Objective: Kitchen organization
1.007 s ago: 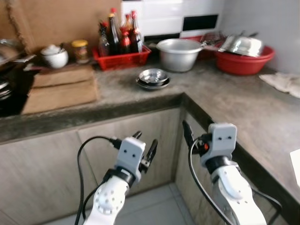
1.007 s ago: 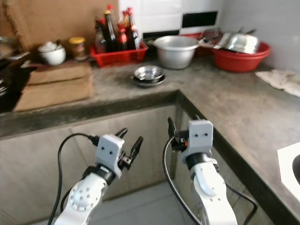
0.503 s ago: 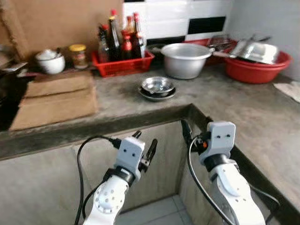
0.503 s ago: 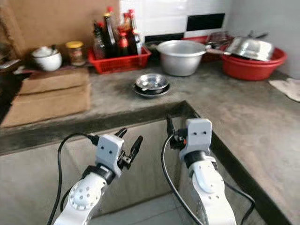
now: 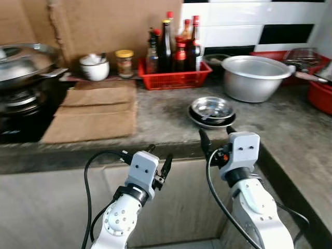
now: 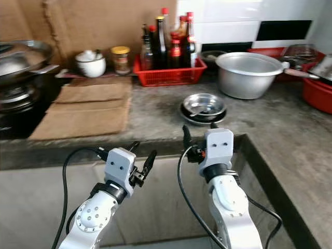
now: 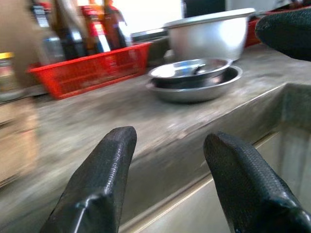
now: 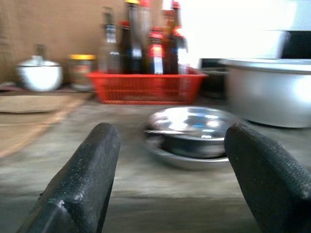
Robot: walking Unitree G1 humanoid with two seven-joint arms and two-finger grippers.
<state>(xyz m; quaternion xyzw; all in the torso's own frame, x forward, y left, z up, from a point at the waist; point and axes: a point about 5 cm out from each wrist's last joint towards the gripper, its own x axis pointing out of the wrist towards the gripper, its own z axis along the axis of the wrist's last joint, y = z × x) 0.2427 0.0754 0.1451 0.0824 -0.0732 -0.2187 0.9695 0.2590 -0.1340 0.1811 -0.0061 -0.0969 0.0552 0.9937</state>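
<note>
Both arms are raised in front of the worktop (image 5: 155,111), just above its height; the left tool (image 5: 158,162) hangs before the front edge with its fingers (image 7: 102,179) spread and nothing between them; the right tool (image 5: 215,141) sits before the front edge, near the inner corner where the worktop turns, its fingers (image 8: 92,170) likewise spread and empty.

A stack of shallow steel bowls (image 5: 210,111) rests on the worktop just behind the right tool, close to the front edge and apart from everything else; in the right wrist view the bowls (image 8: 192,128) lie straight ahead between the two fingers, untouched; a utensil seems to lie in the top bowl, though it is too blurred to name.

Behind the bowls, toward the back edge, stands a large aluminium pot (image 5: 257,77); beside it a red basket (image 5: 174,78) holds several dark sauce bottles (image 5: 167,44) upright against the wall; further along the back edge are a glass jar (image 5: 124,63) with a yellow lid and a white lidded pot (image 5: 94,67).

Flattened cardboard (image 5: 96,111) covers the worktop between the basket and a dark stove (image 5: 21,111) at the far left end; a lidded wok (image 5: 23,59) sits on the stove; a red basin (image 5: 321,96) shows at the right edge.
</note>
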